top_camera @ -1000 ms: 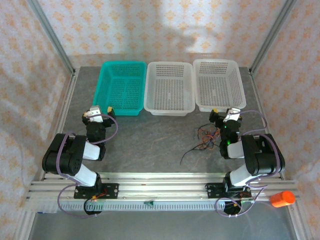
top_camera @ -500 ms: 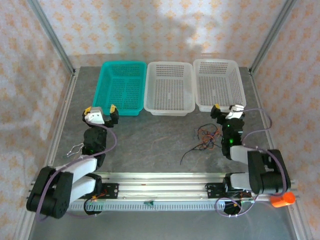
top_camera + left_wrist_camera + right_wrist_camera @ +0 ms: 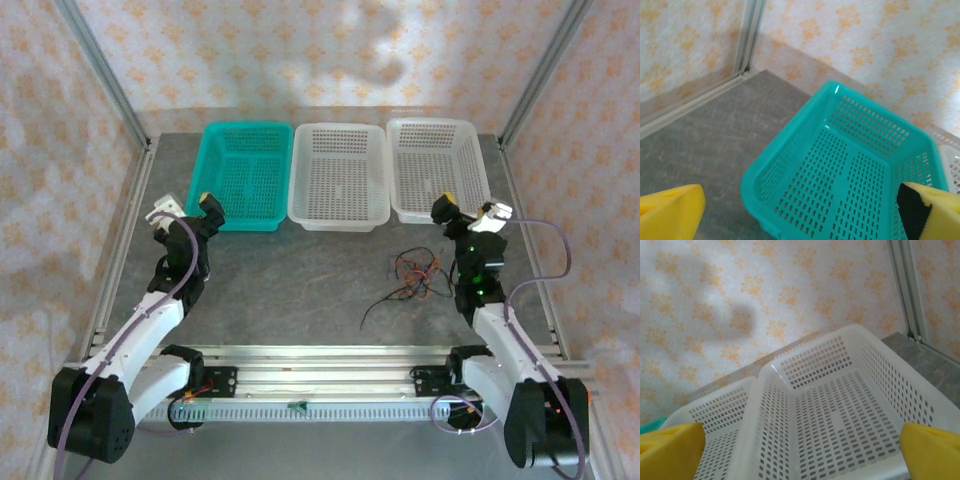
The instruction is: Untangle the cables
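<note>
Jaws spread wide on left gripper (image 3: 186, 208) and right gripper (image 3: 470, 210), gripping nothing. Cables (image 3: 415, 274) tangled on table (image 3: 300, 270), just left of right arm. Behind, right white basket (image 3: 437, 123); teal basket (image 3: 247, 127) beside left gripper.

Grey table (image 3: 300, 280) bears baskets (image 3: 340, 175) and seemingly tangled cables (image 3: 418, 272).

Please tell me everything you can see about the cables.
The cables are thin wires, some black and some orange-red, lying in a small loose tangle on the grey table, on the near side of the right white basket. One black strand trails out toward the near left. Nothing grips them.
</note>
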Tool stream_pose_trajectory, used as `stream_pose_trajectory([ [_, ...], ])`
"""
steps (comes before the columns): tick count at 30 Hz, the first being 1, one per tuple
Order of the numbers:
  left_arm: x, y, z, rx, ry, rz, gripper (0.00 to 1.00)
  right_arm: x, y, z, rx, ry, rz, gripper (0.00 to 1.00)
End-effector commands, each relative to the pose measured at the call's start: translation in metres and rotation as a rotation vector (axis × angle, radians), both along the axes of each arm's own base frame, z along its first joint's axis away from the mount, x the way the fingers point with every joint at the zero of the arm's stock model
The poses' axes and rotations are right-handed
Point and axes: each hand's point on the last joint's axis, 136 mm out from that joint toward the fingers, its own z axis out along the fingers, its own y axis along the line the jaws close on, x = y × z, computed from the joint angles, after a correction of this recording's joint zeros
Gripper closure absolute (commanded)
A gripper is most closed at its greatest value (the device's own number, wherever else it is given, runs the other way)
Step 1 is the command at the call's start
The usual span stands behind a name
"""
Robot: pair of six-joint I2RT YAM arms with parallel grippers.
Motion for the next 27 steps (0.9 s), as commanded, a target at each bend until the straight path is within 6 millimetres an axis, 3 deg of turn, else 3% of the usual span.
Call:
stream_pose_trajectory([
  [1,-0.012,0.006,-0.022,-0.116,0.125,0.048,0.01,-0.006,-0.008,-0.006,0.126,0.084,-0.051,0.0],
  [4,-0.01,-0.009,-0.021,-0.134,0.154,-0.034,0.01,-0.012,-0.027,-0.02,0.232,0.249,-0.202,0.0],
  [12,-0.004,-0.085,0.015,-0.051,0.164,-0.315,0.01,-0.01,0.002,-0.033,0.194,0.517,-0.048,0.0],
  [19,0.0,-0.184,0.017,0.008,0.21,-0.604,0.01,-0.034,0.008,-0.064,0.12,0.85,-0.13,0.09],
  [27,-0.014,-0.307,-0.008,0.06,0.283,-0.92,0.01,-0.062,0.034,-0.086,0.062,1.019,-0.118,0.17],
])
